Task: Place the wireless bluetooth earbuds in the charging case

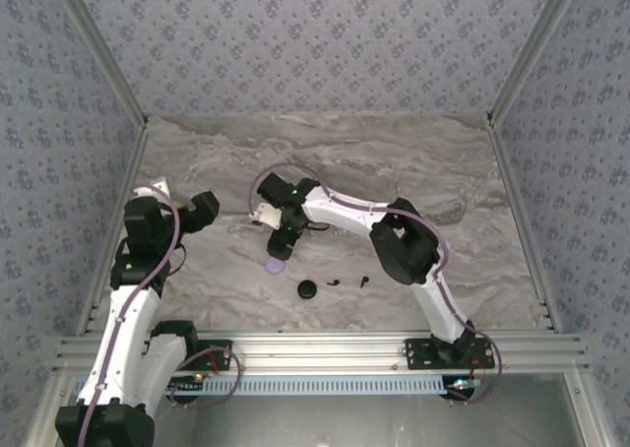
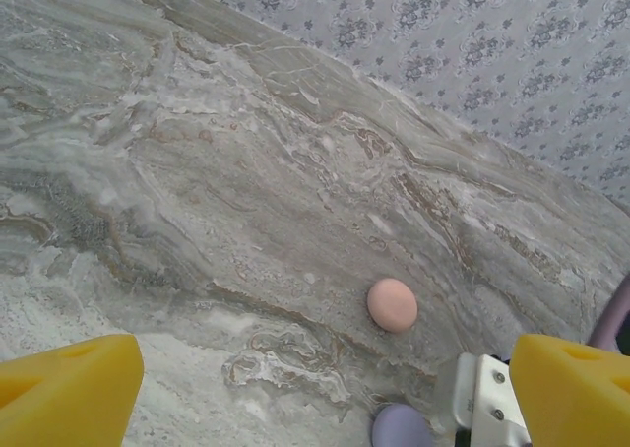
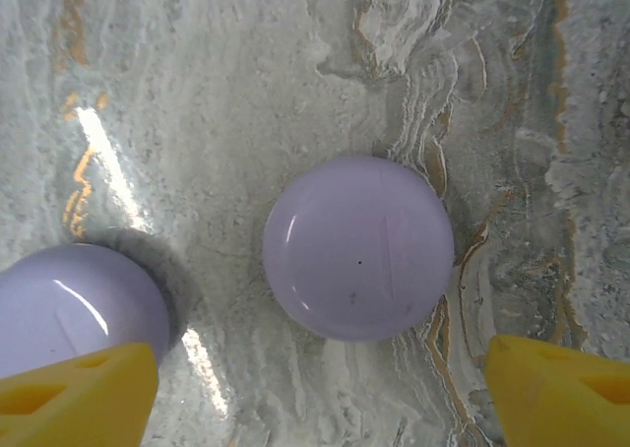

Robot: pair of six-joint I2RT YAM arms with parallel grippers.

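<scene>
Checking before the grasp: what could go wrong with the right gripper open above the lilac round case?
The right gripper stands open above one lilac case, yet a second lilac case lies close beside it and could get knocked aside. The case is smooth and domed, so it may slip out as the jaws close.

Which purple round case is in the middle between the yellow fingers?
The lilac case centred in the right wrist view, lined up with the right gripper's open gap. The other lilac case sits off left, partly behind a finger.
</scene>
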